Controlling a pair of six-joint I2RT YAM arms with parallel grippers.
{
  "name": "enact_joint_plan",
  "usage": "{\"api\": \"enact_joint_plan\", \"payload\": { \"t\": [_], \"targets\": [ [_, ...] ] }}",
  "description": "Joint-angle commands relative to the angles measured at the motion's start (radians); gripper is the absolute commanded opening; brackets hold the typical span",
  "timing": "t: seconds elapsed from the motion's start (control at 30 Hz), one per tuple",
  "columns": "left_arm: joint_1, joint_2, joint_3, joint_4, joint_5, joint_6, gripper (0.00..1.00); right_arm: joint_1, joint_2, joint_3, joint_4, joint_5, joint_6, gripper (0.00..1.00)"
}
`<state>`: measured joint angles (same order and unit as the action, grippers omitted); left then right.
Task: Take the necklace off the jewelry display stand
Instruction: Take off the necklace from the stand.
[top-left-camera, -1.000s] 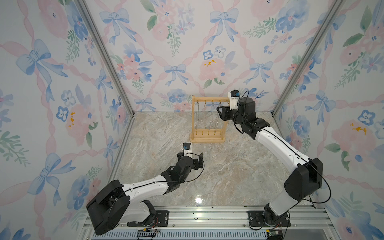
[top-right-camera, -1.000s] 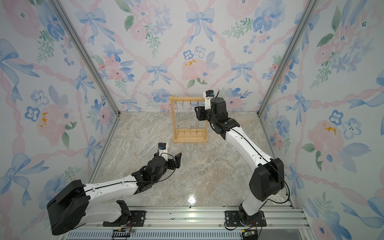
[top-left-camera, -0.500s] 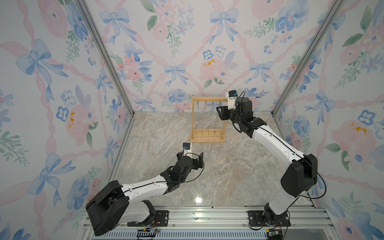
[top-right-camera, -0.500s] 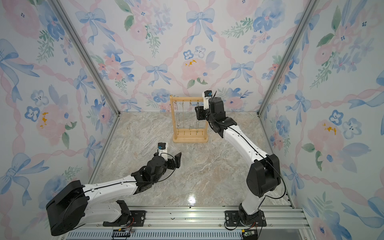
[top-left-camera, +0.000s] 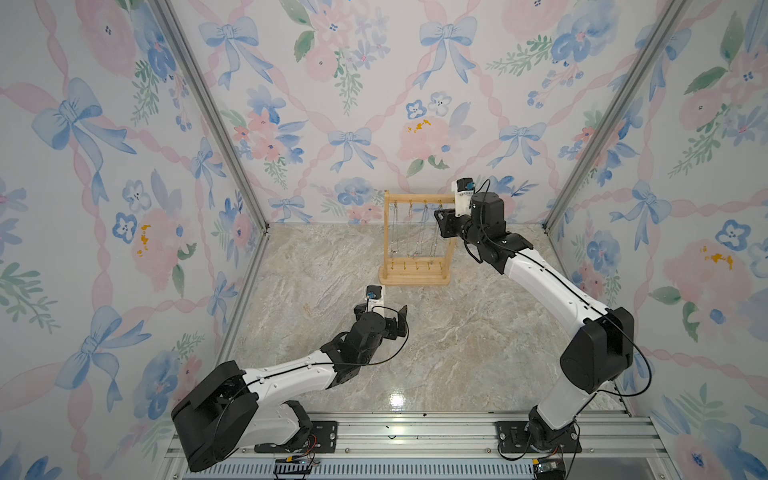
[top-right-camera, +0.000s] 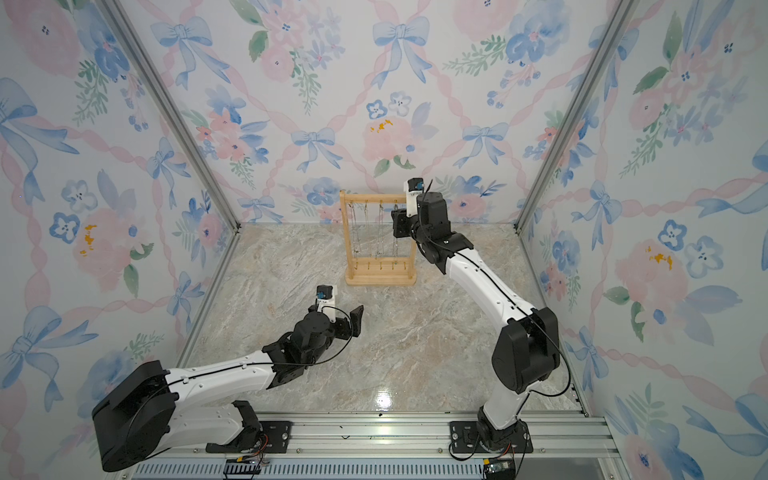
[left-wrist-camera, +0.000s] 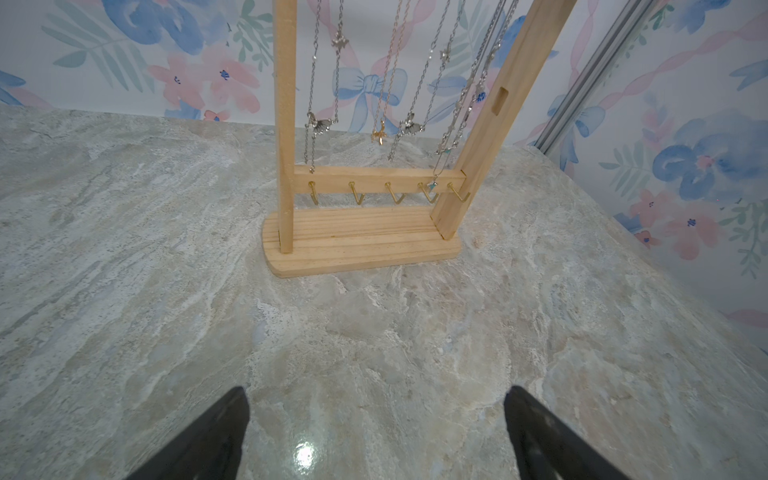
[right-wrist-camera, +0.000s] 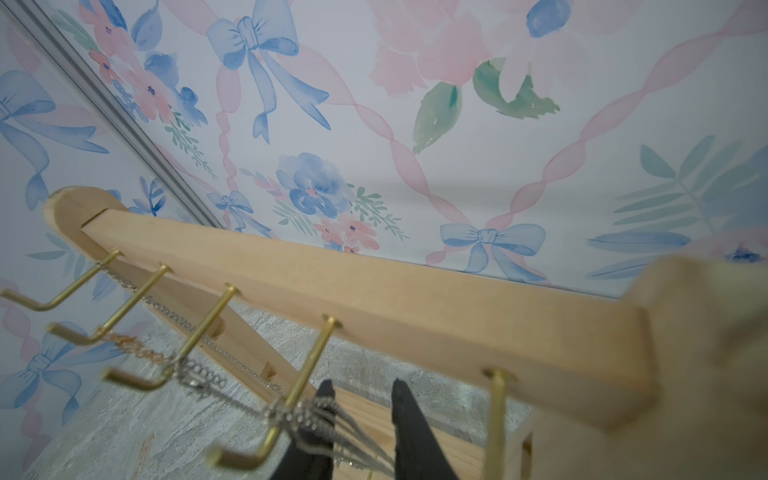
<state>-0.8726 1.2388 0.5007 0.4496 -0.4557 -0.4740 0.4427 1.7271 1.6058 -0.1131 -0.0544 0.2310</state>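
left arm (top-left-camera: 286, 376), lower left, and right arm (top-left-camera: 548, 278), right side: white shells, black joints, thin black cables, black wedge fingers (left-wrist-camera: 199, 440).

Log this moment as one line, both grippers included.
phase: pre-grasp | right gripper: closing, fingers flanking silver necklace under top bar | left gripper: open, empty, apart from jewelry display stand | silver necklace: on hook

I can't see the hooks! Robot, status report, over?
Left gripper open, off stand. Right gripper straddles necklace, jaws closing. Necklace hangs on hook. Neighbour chains close.
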Motion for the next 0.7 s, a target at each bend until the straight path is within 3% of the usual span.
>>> {"api": "enact_joint_plan", "payload": {
  "t": [0.0,0.67],
  "targets": [
    [-0.005,-0.010,-0.007,0.021,0.009,0.020,0.98,0.013,0.020,0.033,0.001,0.009,-0.008,0.22],
    [-0.005,-0.013,-0.008,0.021,0.011,0.017,0.98,0.011,-0.020,0.026,-0.048,-0.008,-0.020,0.00]
  ]
}}
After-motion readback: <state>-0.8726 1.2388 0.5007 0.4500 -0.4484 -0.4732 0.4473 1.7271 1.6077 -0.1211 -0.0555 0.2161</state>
